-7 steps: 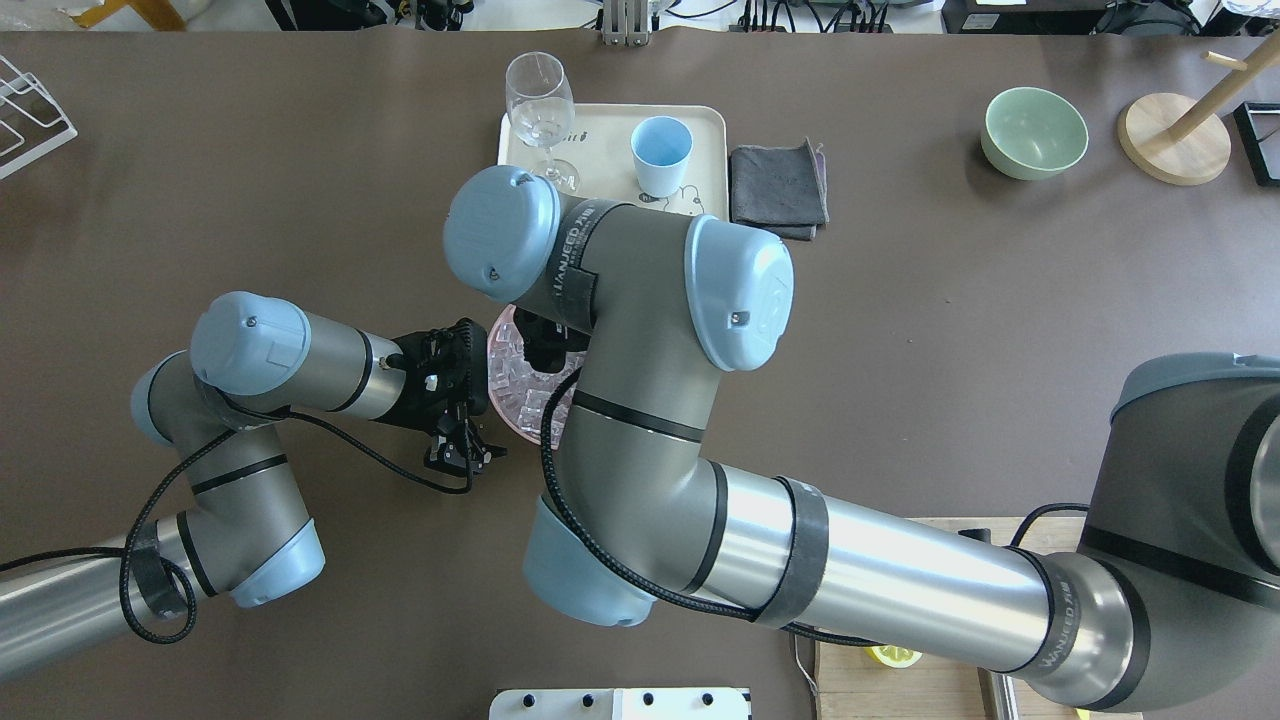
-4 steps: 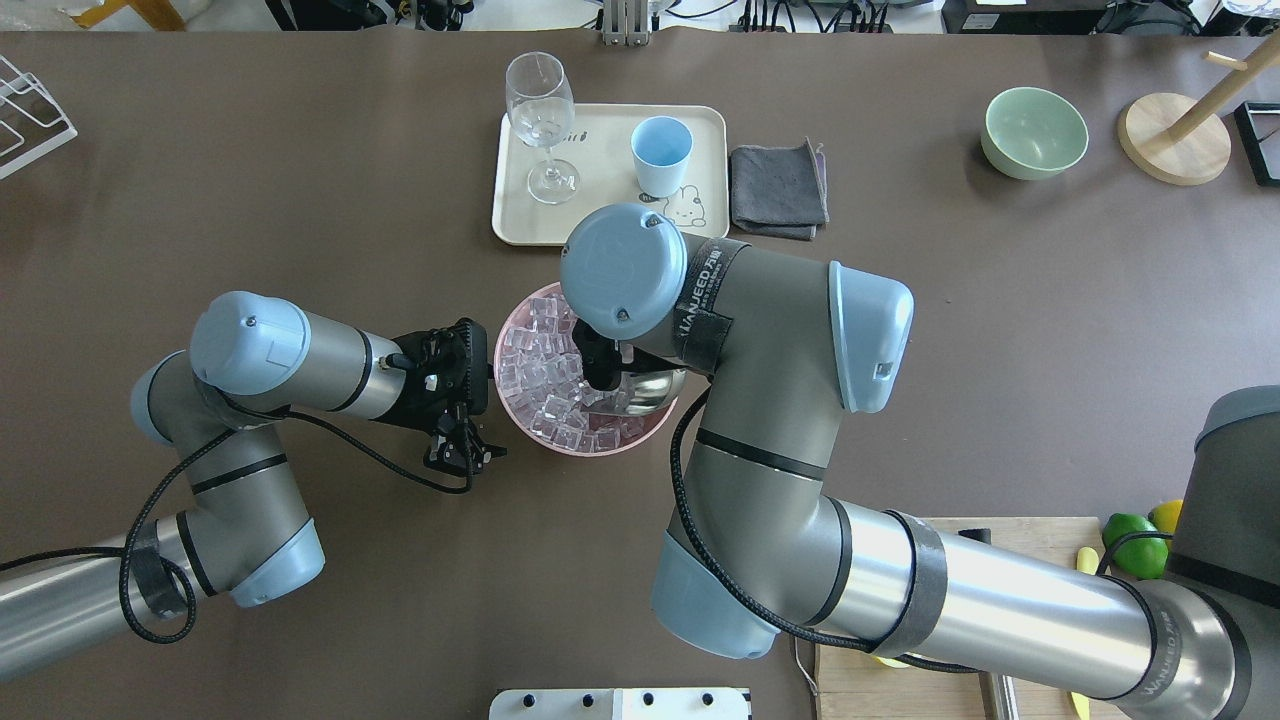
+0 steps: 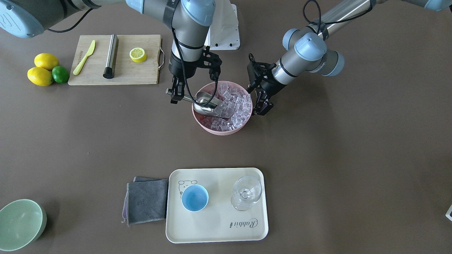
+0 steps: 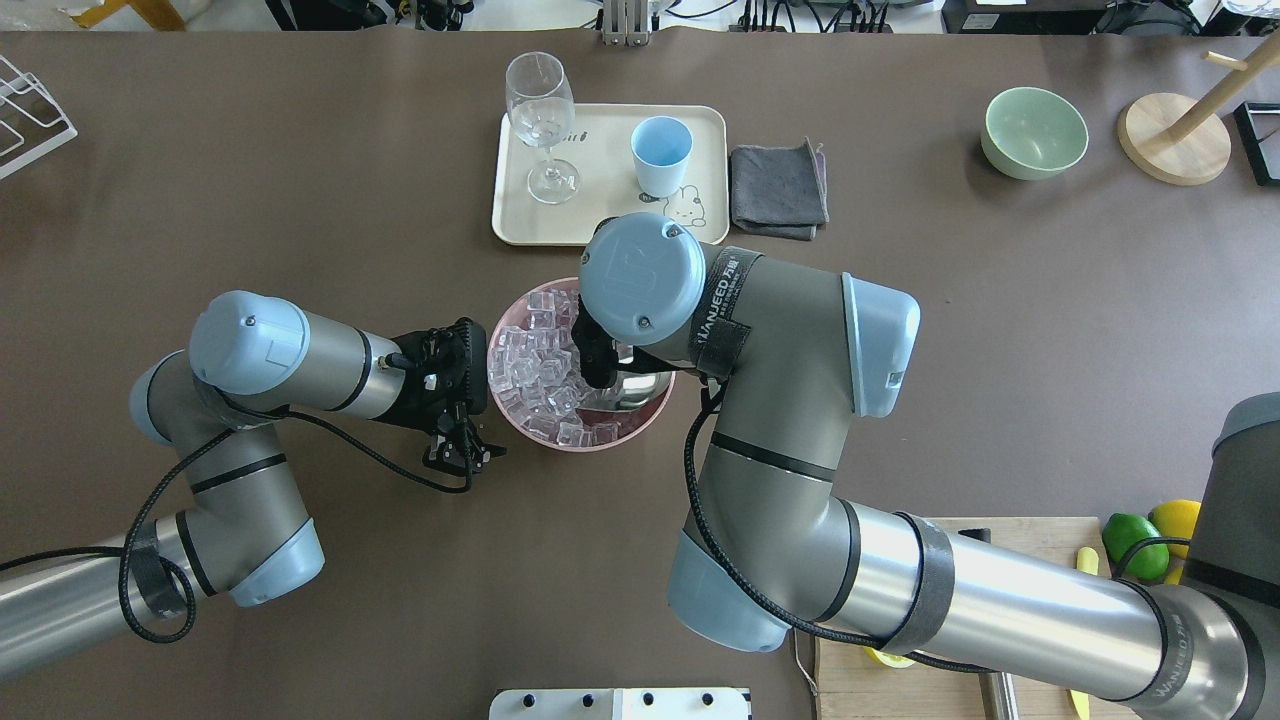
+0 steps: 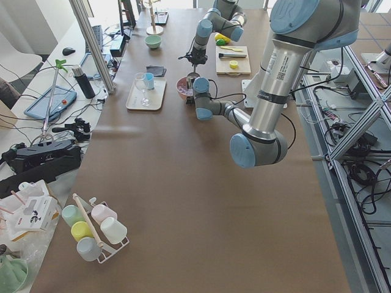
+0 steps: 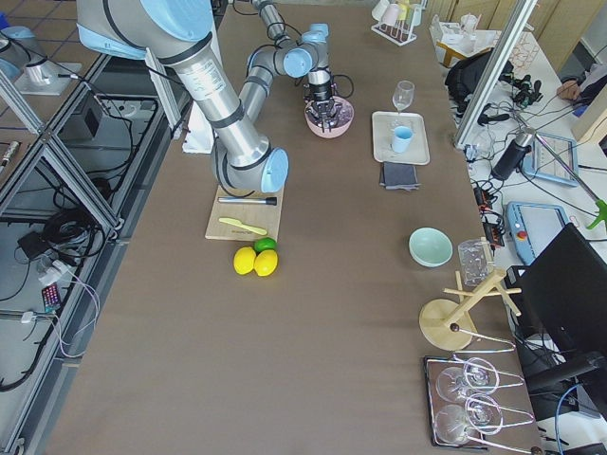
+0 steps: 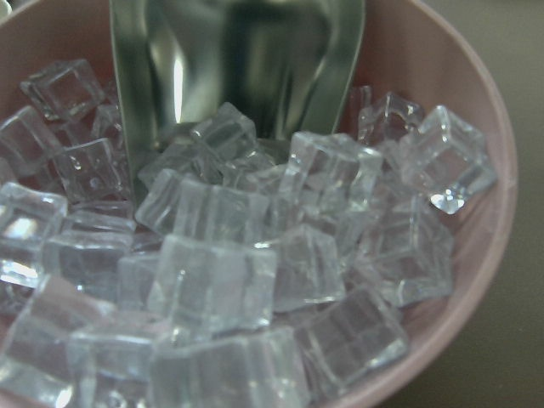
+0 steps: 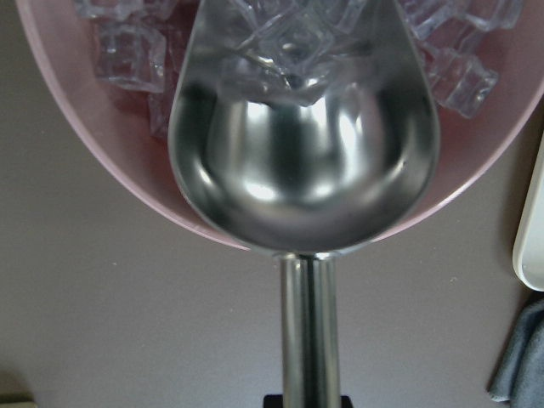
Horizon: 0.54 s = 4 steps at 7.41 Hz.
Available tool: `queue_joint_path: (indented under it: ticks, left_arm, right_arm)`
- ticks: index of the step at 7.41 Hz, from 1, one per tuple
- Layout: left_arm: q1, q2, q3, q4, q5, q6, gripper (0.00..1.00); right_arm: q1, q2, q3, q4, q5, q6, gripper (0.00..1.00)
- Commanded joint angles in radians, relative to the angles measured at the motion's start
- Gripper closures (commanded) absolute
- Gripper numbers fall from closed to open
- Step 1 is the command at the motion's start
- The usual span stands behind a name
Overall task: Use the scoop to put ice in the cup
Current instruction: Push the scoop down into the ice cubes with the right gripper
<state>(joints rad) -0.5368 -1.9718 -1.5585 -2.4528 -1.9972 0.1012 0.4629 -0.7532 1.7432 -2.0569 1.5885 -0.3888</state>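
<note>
A pink bowl (image 3: 220,132) full of ice (image 3: 235,106) stands mid-table. My right gripper (image 3: 176,95) is shut on the handle of the silver scoop (image 3: 208,102). The scoop's trough lies tilted in the bowl with its lip against the ice. It also shows in the right wrist view (image 8: 306,170), holding some ice, and in the left wrist view (image 7: 238,68). My left gripper (image 3: 260,107) hangs close beside the bowl's rim; I cannot tell whether it is open or shut. The light-blue cup (image 3: 194,198) stands empty on the cream tray (image 3: 219,229).
A stemmed glass (image 3: 246,192) stands on the tray beside the cup. A grey cloth (image 3: 146,201) lies next to the tray. A cutting board (image 3: 141,72) holds a steel cylinder (image 3: 111,55), a yellow knife and a lemon half. A green bowl (image 3: 19,224) sits at a corner.
My right arm has swung off the top of the bowl to its right side, and the scoop now lies in the ice. The left arm has not moved.
</note>
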Motion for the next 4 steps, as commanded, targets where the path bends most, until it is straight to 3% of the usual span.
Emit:
queue_joint_path:
  ticks: [1,4]
  left_arm:
    - [0.0,-0.001,0.0,0.0,0.0,0.0,0.01]
    - [0.0,-0.001,0.0,0.002,0.0,0.0,0.01]
  right_arm:
    - [0.0,-0.053,0.002,0.133,0.056,0.039,1.0]
    - [0.0,-0.121,0.016,0.274,0.096,0.076,1.0]
